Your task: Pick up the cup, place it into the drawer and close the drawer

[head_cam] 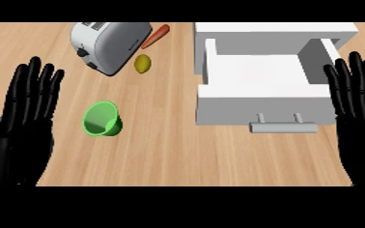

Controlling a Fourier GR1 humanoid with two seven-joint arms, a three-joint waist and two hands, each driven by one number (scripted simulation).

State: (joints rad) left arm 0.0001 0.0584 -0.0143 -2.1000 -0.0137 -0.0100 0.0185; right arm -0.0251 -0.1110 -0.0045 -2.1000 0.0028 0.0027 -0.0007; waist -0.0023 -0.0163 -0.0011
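I see both hands, left hand (28, 107) and right hand (348, 96), fingers straight and spread; green cup (102, 119) apart from the open drawer (258, 84)

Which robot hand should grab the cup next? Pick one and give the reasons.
Left. The green cup lies just beside the open left robot hand, with nothing between them. The right robot hand sits on the far side of the open drawer, well away from the cup.

The right hand (349, 96) runs off the view's right edge and the left hand (25, 113) off its left. The upper edge cuts the toaster (114, 41) and the white cabinet (274, 29).
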